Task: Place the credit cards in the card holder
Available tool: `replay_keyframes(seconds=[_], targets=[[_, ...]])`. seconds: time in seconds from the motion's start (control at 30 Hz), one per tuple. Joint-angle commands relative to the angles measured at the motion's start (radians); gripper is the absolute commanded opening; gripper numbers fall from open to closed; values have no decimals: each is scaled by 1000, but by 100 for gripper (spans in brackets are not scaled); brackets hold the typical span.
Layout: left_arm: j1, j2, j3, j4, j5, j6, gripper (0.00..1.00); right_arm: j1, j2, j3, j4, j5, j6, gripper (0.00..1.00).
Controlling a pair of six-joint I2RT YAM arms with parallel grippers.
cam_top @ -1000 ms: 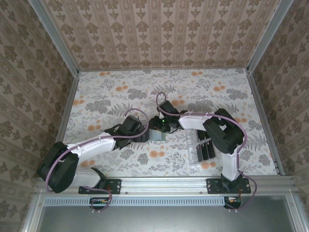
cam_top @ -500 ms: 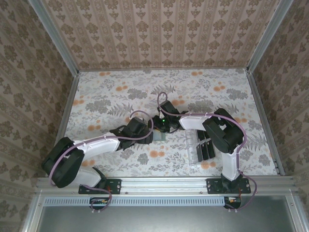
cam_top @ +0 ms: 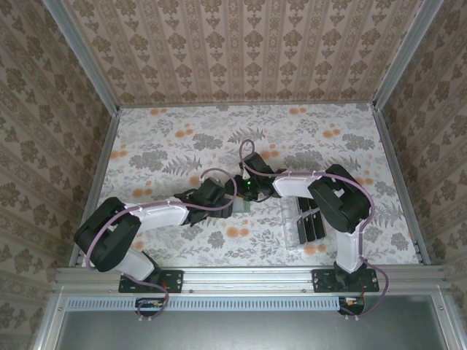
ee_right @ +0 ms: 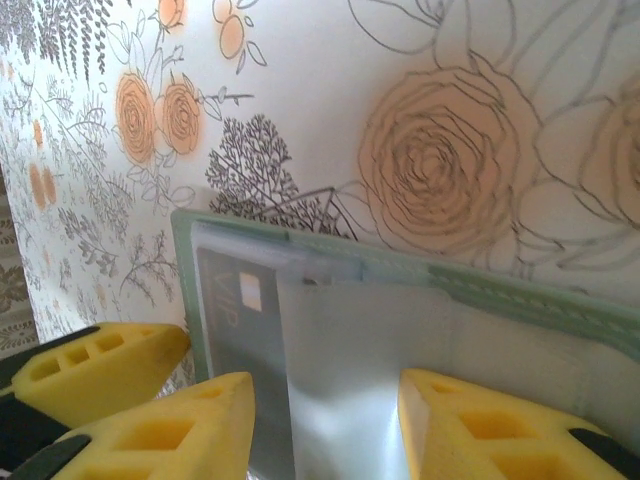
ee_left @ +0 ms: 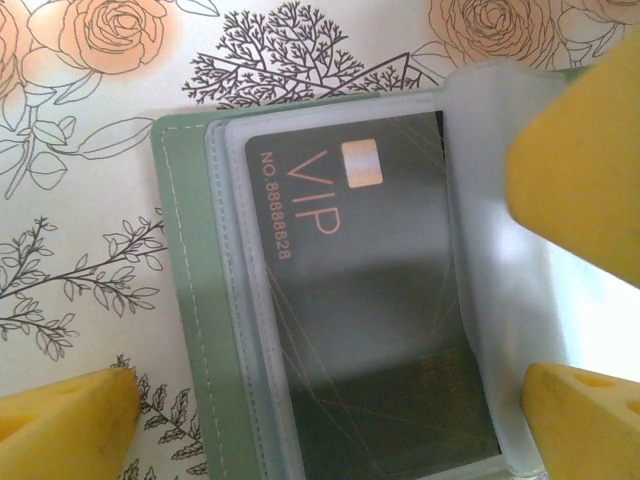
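The card holder (ee_left: 185, 300) lies open on the floral table, sage-green with clear sleeves. One black credit card (ee_left: 370, 300) marked VIP sits in a sleeve. My left gripper (ee_left: 320, 430) is open, its yellow fingertips straddling the holder's near end. My right gripper (ee_right: 325, 430) is open over the holder's other half, a raised clear sleeve (ee_right: 340, 370) between its fingers. The card (ee_right: 235, 300) shows beside that sleeve, inside the green edge of the holder (ee_right: 500, 290). From above, both the left gripper (cam_top: 232, 205) and the right gripper (cam_top: 246, 195) meet at the holder (cam_top: 246, 208), largely covering it.
A clear slotted rack (cam_top: 293, 227) with more black cards (cam_top: 314, 224) stands right of the holder, under the right forearm. Patterned walls enclose the table on three sides.
My left arm has swung right and brought its open gripper up to the card holder. The right arm has stayed in place.
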Motion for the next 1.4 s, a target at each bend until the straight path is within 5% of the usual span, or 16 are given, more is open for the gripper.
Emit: replay_keyframes(seconds=[0.0,1.37], targets=[[-5,7,-18,1,-35,-34,100,-14,-78,-42,-50,40,2,45],[-4,-25,-41,5,-40,-54,100,17,3,-15,-9,27,12,45]])
